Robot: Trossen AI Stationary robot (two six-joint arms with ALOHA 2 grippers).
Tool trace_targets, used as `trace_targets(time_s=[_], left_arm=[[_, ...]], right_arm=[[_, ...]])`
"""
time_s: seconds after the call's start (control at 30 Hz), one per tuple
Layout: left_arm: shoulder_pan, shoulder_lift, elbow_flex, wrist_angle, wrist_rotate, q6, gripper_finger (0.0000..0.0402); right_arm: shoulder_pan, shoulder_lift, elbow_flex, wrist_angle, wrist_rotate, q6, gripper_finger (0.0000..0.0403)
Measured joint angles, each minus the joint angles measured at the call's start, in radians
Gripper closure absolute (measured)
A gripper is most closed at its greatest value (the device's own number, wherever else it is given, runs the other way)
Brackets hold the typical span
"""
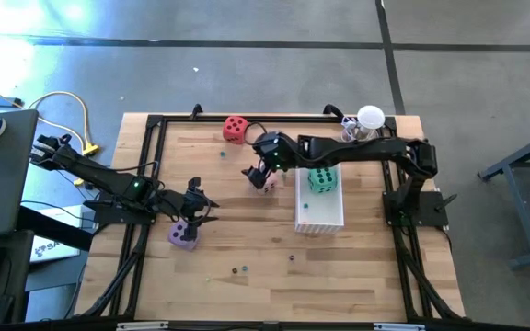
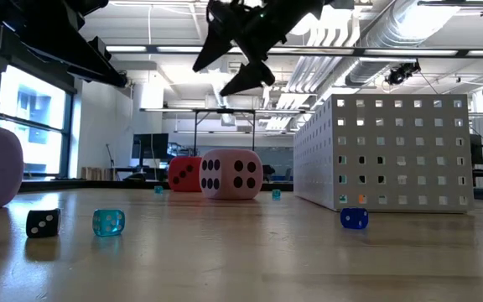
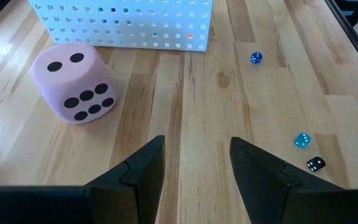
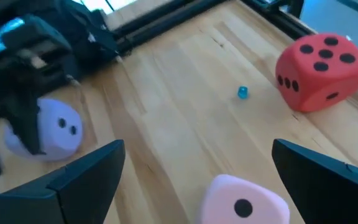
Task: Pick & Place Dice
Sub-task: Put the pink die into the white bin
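While the right gripper (image 1: 263, 173) hangs with fingers spread wide directly above the pink die (image 1: 270, 181) near the table's (image 1: 247, 248) middle, the left gripper (image 1: 194, 204), half open and empty, hovers beside the purple die (image 1: 183, 235).

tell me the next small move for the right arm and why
Probably lower the right tool straight down: its fingers stand wide open above the pink die, which sits between them on the table, untouched. The green die already lies in the white basket.

Four big dice (image 1: 236, 129), one basket (image 1: 319, 213)
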Motion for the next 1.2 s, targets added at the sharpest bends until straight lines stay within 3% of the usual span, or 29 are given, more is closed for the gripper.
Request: trace_targets(time_s=[0.27, 0.47, 0.87, 1.2], left_arm=[[0.0, 0.0, 0.0, 0.001, 0.0, -0.003, 0.0227], [0.0, 0.0, 0.0, -0.003, 0.0, -0.003, 0.0227], [0.0, 0.0, 0.0, -0.006, 0.0, -0.002, 0.0227], [-0.001, 0.0, 0.0, -0.004, 0.0, -0.002, 0.0227]], right_arm=[[0.0, 0.027, -0.003, 0.109, 0.085, -0.092, 0.0004], [-0.002, 0.036, 0.001, 0.179, 0.018, -0.074, 0.0004], [-0.03, 0.051, 0.025, -0.095, 0.025, -0.01, 0.0026], [-0.02, 0.123, 0.025, -0.11, 0.021, -0.017, 0.0029]])
